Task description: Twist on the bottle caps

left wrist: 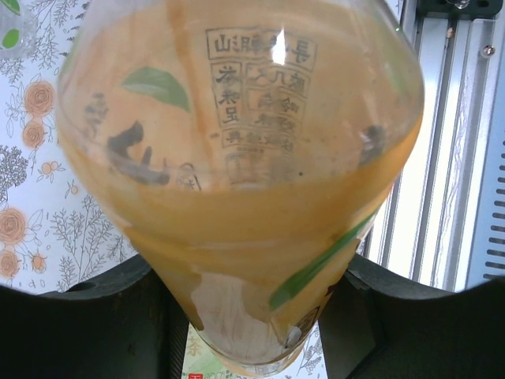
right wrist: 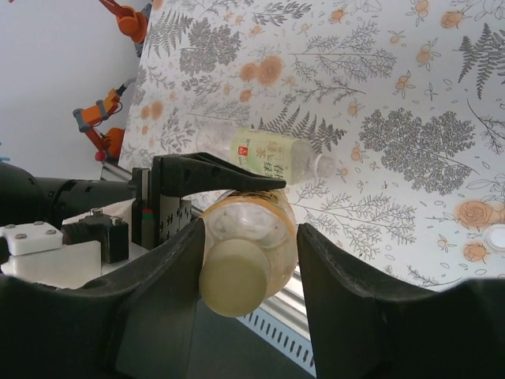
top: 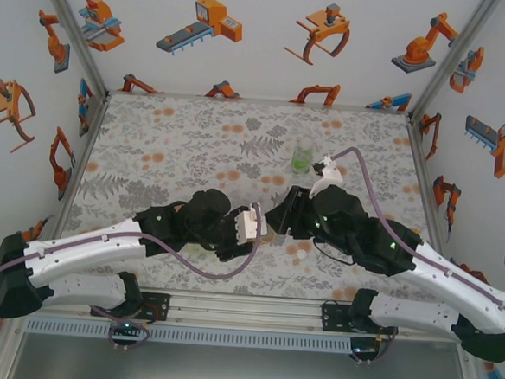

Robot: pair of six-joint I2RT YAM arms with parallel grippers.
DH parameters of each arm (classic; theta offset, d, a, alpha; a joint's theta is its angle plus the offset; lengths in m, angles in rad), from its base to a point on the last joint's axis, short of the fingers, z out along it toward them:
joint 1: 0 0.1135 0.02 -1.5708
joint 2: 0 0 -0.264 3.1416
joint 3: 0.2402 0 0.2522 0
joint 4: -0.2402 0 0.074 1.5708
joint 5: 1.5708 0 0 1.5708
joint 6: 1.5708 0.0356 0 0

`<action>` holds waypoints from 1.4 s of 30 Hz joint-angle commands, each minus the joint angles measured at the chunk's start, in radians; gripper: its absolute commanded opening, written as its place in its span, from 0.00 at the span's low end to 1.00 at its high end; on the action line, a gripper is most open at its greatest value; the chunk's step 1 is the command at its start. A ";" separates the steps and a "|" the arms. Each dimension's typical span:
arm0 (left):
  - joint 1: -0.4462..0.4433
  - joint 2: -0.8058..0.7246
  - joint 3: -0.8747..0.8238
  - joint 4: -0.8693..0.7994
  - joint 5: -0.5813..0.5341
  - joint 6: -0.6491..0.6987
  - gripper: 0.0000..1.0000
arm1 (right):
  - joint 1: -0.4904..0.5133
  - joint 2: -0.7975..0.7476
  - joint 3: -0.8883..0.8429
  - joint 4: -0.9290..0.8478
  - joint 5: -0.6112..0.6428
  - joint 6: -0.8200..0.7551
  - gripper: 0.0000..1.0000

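Observation:
My left gripper [left wrist: 252, 296] is shut on the body of the yellow-orange bottle [left wrist: 237, 158] and holds it tilted off the table. A cream cap [right wrist: 237, 276] sits on this bottle's neck. My right gripper [right wrist: 252, 237] stands around that cap: its left finger [right wrist: 170, 276] touches the cap, while its right finger [right wrist: 339, 276] is a gap away from it. Seen from above, the left gripper [top: 248, 226] and the right gripper [top: 278, 216] meet at the table's middle. A clear bottle with a pale label [right wrist: 272, 156] lies on its side under the left arm. A loose white cap [right wrist: 497, 235] rests on the cloth.
A clear bottle with a green label [top: 303, 155] stands upright farther back, to the right of centre. The floral cloth [top: 178, 141] covers the table. An aluminium rail [left wrist: 442, 158] runs along the near edge.

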 commanded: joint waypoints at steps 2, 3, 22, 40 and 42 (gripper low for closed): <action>-0.003 0.005 0.044 0.027 -0.042 -0.041 0.01 | -0.004 0.015 0.019 0.008 0.009 0.008 0.48; 0.000 0.010 0.048 0.028 -0.049 -0.049 0.01 | -0.005 0.017 0.019 0.008 0.007 0.008 0.48; 0.029 0.004 0.042 0.077 -0.022 -0.119 0.78 | -0.016 0.033 0.019 0.006 0.106 -0.065 0.22; 0.361 -0.155 0.046 -0.069 -0.099 -0.428 0.97 | -0.439 0.202 0.145 -0.062 -0.054 -0.401 0.20; 0.387 -0.172 0.040 -0.080 -0.063 -0.438 0.97 | -0.491 0.246 0.169 -0.063 -0.074 -0.442 0.20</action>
